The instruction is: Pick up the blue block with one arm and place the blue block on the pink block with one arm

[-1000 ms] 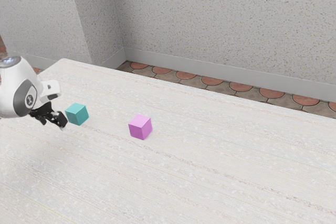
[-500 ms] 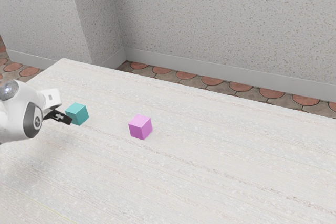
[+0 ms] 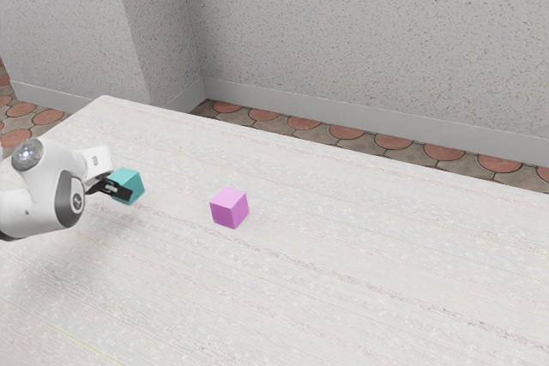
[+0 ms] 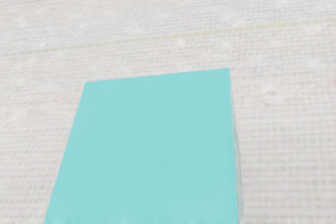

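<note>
The blue block (image 3: 131, 181), a teal cube, rests on the pale table at the exterior view's left. My gripper (image 3: 118, 189) has come in from the left and sits low right at the block, with black gripper parts overlapping its near-left face. In the wrist view the blue block (image 4: 152, 150) looms large directly under my hand. The pink block (image 3: 229, 207) stands on the table to the right of the blue one, about two block widths away and untouched.
The white wooden table (image 3: 343, 263) stretches wide to the right and front. Its far edge (image 3: 283, 130) drops to a brick-tiled floor below a grey wall.
My hand has swung down and rightward, from beside the blue block to right at it. Both blocks have stayed where they were.
</note>
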### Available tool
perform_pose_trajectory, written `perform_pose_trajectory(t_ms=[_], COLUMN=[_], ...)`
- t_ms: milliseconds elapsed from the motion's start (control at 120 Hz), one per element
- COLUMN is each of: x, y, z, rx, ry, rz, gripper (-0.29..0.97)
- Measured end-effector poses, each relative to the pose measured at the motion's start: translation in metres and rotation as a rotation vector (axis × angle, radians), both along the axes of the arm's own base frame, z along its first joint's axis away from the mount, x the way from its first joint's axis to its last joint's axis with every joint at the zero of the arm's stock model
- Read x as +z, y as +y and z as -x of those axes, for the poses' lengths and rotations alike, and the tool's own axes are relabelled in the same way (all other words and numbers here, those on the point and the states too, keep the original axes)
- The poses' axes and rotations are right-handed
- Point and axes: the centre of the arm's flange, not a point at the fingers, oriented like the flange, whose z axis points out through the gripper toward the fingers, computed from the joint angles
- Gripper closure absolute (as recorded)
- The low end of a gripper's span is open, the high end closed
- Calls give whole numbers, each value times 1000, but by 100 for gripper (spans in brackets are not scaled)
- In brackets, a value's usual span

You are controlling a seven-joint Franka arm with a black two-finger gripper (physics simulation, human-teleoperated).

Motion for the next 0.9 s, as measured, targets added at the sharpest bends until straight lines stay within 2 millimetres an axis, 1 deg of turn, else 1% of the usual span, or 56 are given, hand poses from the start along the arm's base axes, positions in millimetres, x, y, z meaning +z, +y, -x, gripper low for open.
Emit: perform_pose_trajectory(t_ms=[308, 517, 642, 758, 900], x=[-9, -11, -12, -11, -10], y=[10, 13, 13, 13, 13], z=[-23, -27, -26, -26, -26], rx=[-1, 0, 6, 11, 15], ry=[-34, -42, -47, -52, -57], rz=[7, 6, 6, 8, 7], gripper=[3, 4, 9, 19, 24])
